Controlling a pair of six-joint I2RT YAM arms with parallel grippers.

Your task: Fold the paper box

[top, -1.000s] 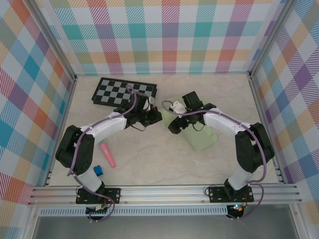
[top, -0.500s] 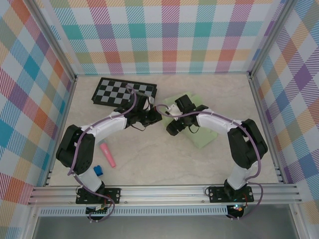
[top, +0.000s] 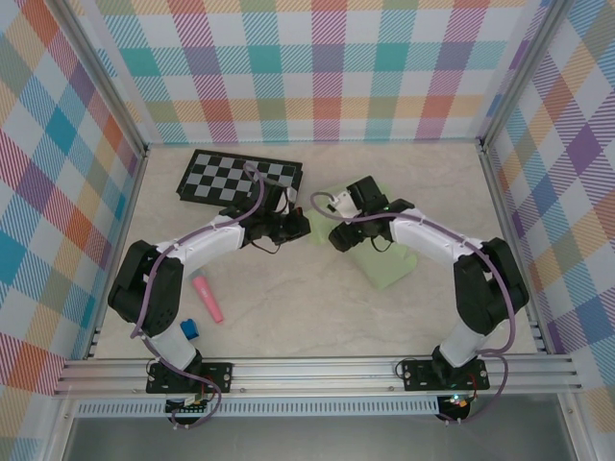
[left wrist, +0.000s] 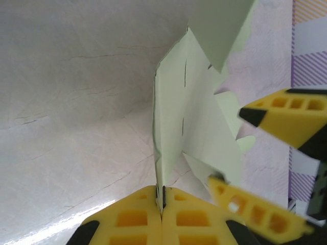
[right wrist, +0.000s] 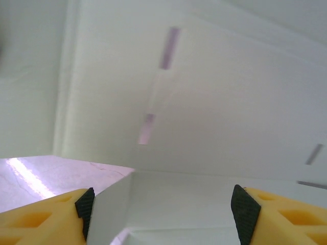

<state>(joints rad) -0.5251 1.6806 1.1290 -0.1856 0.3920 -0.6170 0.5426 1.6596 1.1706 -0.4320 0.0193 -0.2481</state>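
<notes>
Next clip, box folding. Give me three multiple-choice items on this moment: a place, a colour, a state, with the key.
1. Where does the checkerboard lie?
A. front right corner
B. back left
C. under the right arm's base

2. What colour is the paper box?
A. pale green
B. red
C. black

3. How is the left pincer?
A. open, clear of the card
B. shut on the checkerboard
C. shut on an edge of the paper box

Key: 1 B, the top view shows it at the back, left of centre; 2 A, the card shows light green from above; 3 C, its yellow fingers pinch the card's edge.
</notes>
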